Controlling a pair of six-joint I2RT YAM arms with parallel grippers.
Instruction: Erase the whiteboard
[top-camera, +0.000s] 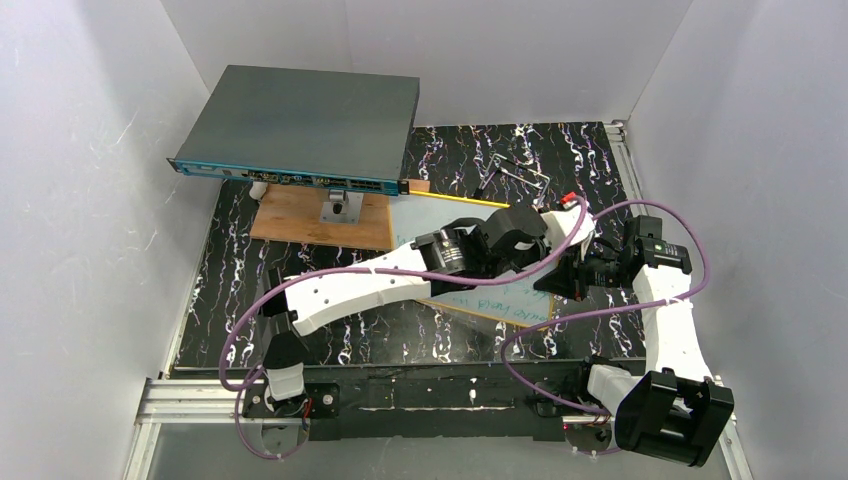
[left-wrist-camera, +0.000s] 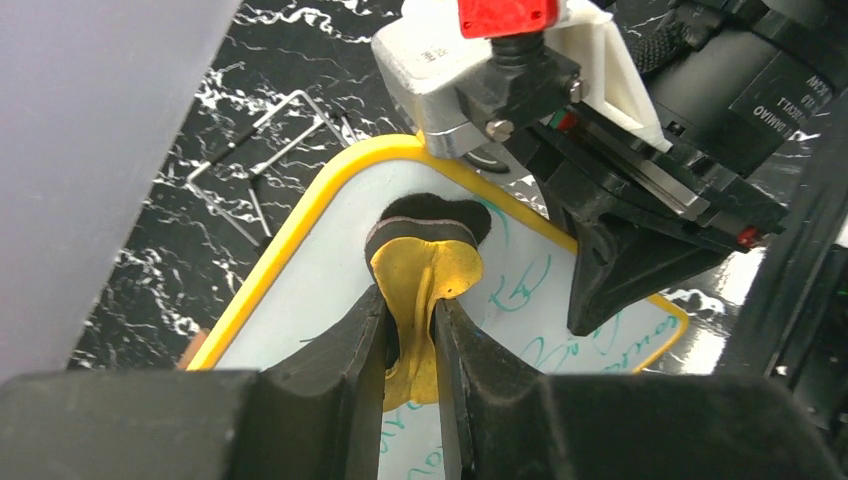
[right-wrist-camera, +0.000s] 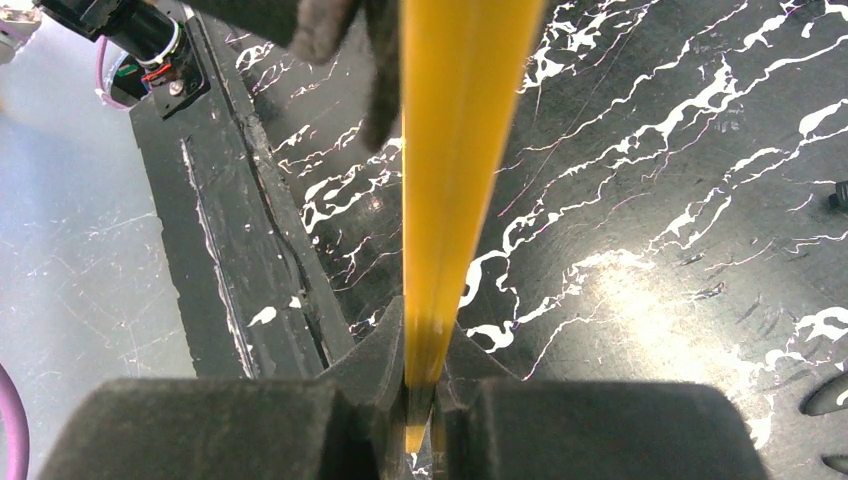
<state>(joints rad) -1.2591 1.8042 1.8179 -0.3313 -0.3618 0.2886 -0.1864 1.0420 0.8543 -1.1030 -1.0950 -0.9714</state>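
Observation:
The whiteboard (top-camera: 495, 302) is held tilted above the black marbled table under both arms, with a yellow frame and green handwriting on its face (left-wrist-camera: 310, 260). My left gripper (left-wrist-camera: 412, 330) is shut on a yellow eraser pad (left-wrist-camera: 425, 275) whose black felt side presses on the board near its far corner. From above, that gripper (top-camera: 530, 250) is mostly hidden under its own wrist. My right gripper (right-wrist-camera: 425, 375) is shut on the board's yellow frame edge (right-wrist-camera: 455, 150), seen edge-on. In the top view it (top-camera: 568, 277) sits at the board's right side, and its black fingers (left-wrist-camera: 610, 290) show beside the eraser.
A dark-grey flat box (top-camera: 300, 130) stands at the back left over a brown wooden board (top-camera: 320, 215). Bent metal rods (top-camera: 520, 170) (left-wrist-camera: 260, 140) lie behind the whiteboard. White walls close in three sides. The black front rail (right-wrist-camera: 240, 250) runs along the near edge.

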